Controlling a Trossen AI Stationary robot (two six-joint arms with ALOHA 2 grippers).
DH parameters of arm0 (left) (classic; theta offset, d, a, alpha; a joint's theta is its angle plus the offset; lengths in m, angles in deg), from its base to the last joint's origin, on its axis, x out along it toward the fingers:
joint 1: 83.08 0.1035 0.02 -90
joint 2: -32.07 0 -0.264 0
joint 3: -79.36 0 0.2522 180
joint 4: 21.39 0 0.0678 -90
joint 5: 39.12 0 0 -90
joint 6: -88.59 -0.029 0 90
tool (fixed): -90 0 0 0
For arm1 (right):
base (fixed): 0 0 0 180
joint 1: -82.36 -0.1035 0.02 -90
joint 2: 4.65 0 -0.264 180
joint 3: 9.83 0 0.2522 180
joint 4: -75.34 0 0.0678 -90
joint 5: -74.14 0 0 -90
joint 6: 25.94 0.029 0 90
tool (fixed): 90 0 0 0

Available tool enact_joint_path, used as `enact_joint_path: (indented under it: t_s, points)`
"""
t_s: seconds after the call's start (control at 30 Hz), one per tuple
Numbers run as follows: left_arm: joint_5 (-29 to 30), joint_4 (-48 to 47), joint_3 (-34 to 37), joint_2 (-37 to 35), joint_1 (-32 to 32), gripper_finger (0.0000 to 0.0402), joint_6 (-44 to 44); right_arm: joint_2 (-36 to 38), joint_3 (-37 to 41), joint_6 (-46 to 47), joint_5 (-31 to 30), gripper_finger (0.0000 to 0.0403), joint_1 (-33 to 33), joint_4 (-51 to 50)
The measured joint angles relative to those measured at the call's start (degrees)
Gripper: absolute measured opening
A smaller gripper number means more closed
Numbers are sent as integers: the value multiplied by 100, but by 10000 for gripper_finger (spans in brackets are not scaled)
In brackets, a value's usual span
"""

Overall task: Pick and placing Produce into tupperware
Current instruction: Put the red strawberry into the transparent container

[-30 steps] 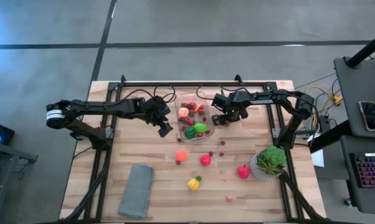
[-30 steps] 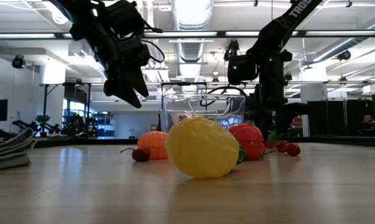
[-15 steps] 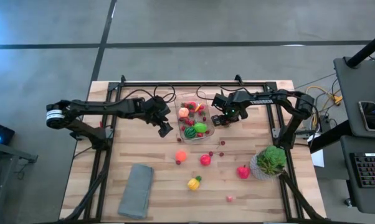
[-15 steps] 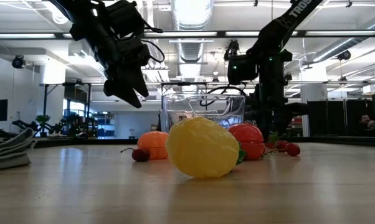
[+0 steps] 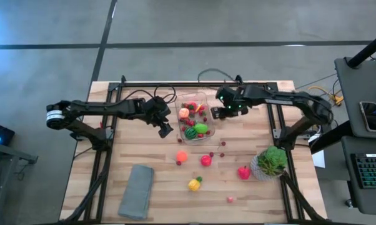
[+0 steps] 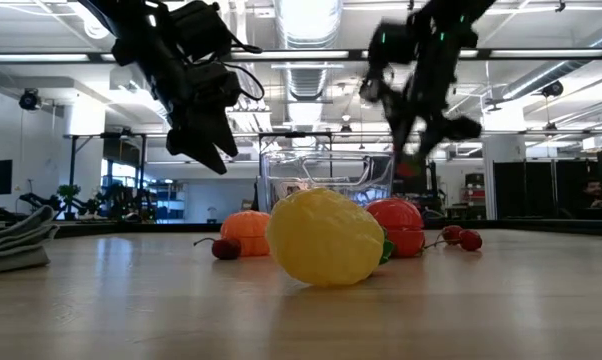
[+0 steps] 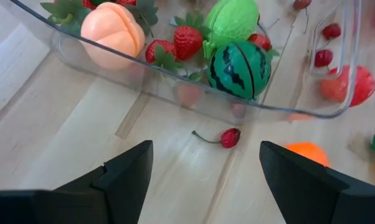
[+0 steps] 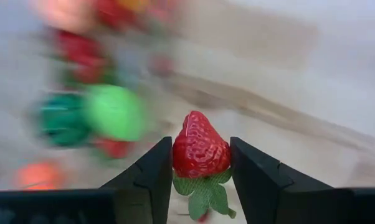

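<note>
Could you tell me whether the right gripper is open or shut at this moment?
Shut on a strawberry: the right gripper clamps it between both fingers.

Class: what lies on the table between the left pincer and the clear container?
A single cherry on bare wood, near the tupperware wall, ahead of the left pincer; left wrist view.

The table [image 5: 157, 187] is pale wood with a matt, planked grain. The container [image 7: 175, 93] is clear, smooth plastic. The fruits inside [image 7: 240, 68] look like glossy moulded plastic. The folded grey cloth [image 5: 136, 190] is soft and matt. The gripper fingers [image 7: 128, 171] are matt black.
</note>
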Motion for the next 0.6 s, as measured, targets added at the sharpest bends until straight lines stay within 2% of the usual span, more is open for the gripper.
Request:
enact_joint_path:
  t_s: [0.2,0.37,0.6]
  points:
    - [1,-36,83,0,-4,279,-485,300,-689,-610,229,139,-236,804]
    - [-17,-51,83,0,-8,279,-1077,-258,-1115,-770,-272,148,-247,806]
    - [-39,-60,83,0,-35,279,-1531,-1171,-1772,-791,43,209,-484,658]
